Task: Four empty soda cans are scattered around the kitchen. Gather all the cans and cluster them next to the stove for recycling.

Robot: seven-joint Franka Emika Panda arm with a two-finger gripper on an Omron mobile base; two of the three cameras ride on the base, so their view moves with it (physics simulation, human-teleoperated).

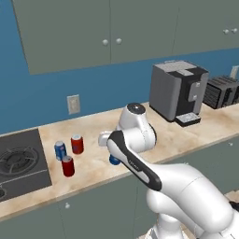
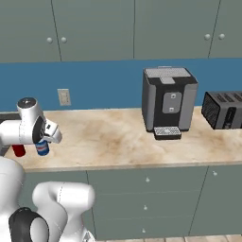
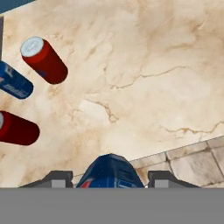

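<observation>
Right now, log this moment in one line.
gripper: shut on blue can | three cans upright beside stove | fourth can not yet placed

The white arm rose from the base, bent sharply at its dark-banded elbow and reached forward and low over the counter edge. The wrist was turned down, hand pointing at the surface below. The gripper (image 3: 110,177) was closed on a blue can (image 3: 110,173), its two dark fingertips (image 3: 59,178) pressed against either side of it. In the right base view the hand (image 2: 45,134) hung below the round wrist joint, the can's lower end poking out underneath.
</observation>
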